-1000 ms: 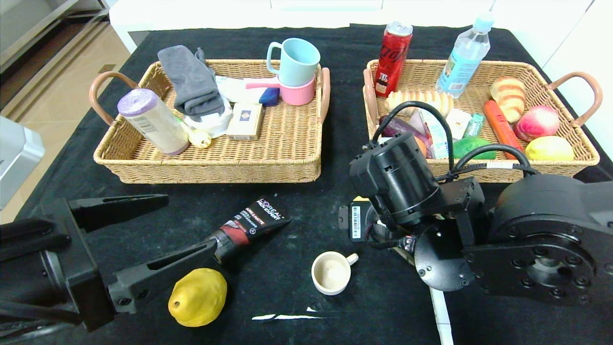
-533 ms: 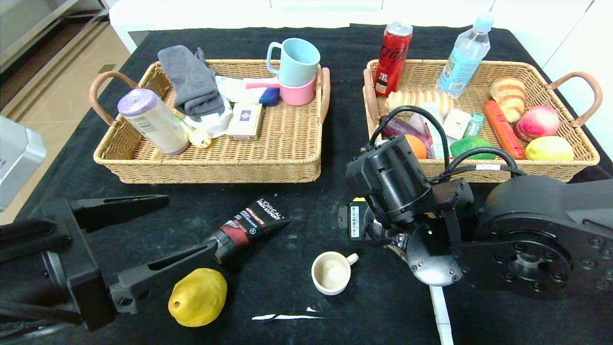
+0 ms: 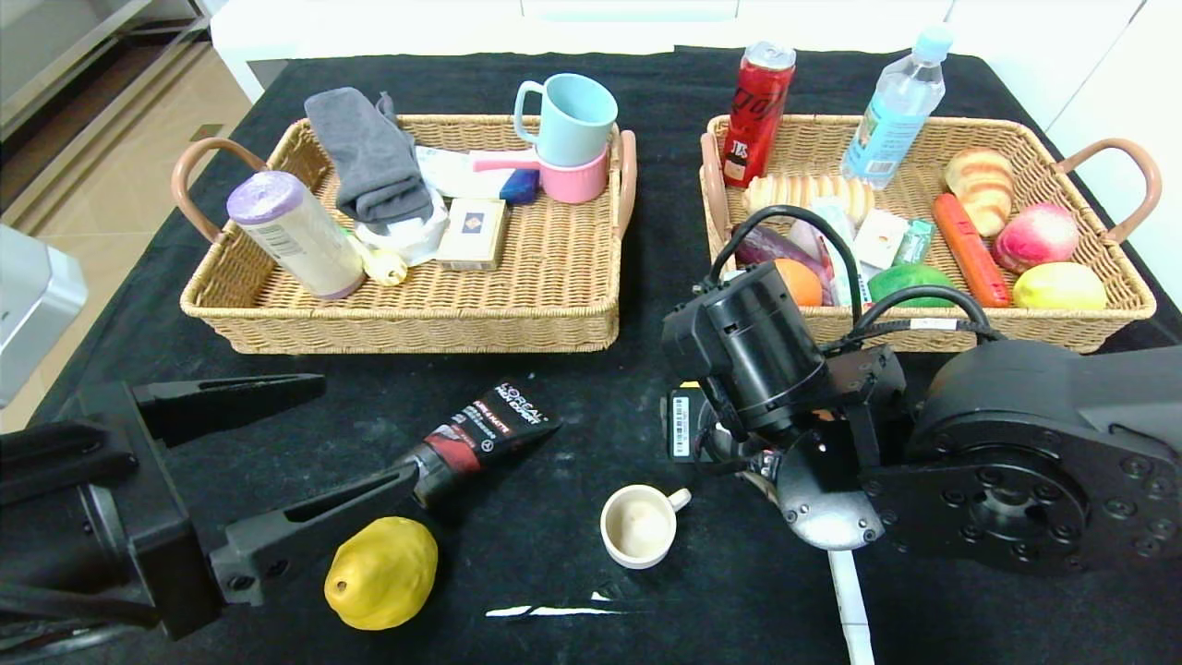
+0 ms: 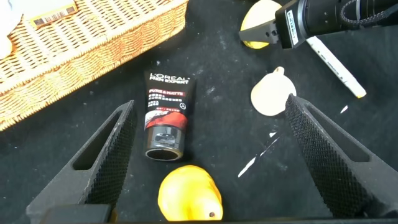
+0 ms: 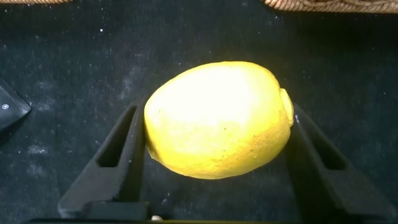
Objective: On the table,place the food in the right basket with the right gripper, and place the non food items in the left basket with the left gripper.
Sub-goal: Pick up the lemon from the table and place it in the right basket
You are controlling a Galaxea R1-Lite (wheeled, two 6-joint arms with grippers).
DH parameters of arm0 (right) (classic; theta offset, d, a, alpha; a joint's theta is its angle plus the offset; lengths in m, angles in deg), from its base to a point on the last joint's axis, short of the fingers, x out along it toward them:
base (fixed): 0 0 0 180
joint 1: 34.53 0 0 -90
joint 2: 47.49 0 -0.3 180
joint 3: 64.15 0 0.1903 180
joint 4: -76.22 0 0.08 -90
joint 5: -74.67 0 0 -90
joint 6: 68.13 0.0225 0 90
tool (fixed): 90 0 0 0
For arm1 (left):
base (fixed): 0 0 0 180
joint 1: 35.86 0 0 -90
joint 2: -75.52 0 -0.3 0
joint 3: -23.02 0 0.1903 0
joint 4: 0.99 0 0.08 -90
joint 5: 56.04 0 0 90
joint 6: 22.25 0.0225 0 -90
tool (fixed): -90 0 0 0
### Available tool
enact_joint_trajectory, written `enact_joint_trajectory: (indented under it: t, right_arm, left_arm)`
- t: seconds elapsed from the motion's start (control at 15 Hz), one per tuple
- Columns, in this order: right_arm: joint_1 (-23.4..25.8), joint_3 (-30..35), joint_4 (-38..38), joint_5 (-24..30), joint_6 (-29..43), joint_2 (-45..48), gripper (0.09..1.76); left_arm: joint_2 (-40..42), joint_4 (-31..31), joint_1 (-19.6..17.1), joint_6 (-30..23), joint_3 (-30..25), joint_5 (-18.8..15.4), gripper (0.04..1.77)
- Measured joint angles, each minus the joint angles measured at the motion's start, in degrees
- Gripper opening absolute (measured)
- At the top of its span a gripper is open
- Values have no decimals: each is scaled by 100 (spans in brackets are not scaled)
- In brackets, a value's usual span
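Observation:
My right gripper point(image 5: 214, 115) is shut on the smooth yellow lemon point(image 5: 217, 118), just above the black table point(image 3: 600, 388) in front of the right basket point(image 3: 1108, 314). In the head view the wrist point(image 3: 766, 369) hides the claw. My left gripper point(image 3: 369, 427) is open and empty at the front left, its fingers either side of the black and red tube point(image 3: 485, 429) and the bumpy yellow fruit point(image 3: 380, 573). The cream cup point(image 3: 637, 525) stands at mid front. The white marker point(image 3: 850, 600) lies partly under the right arm. The left basket point(image 3: 416, 323) is at the back left.
The right basket holds a can point(image 3: 757, 111), a bottle point(image 3: 896, 102), bread, fruit and a small green pack point(image 3: 914, 242). The left basket holds mugs point(image 3: 568, 139), a grey cloth point(image 3: 369, 157) and a purple-lidded bottle point(image 3: 295, 231). A white scuff point(image 3: 554, 610) marks the front cloth.
My right arm has shifted a little to the left. The left arm and the loose items have not moved.

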Motion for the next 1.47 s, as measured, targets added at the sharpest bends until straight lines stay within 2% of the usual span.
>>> enact_joint_trajectory:
  t: [0.93,1.47]
  right_arm:
    - [-17,15,-79,-16,-24,63,130]
    - [-90,645,-77,-30,-777,916,130]
  left_arm:
    - [2,2,0,43,-21,34,172]
    - [-41,5,-5,50,-43,37,172]
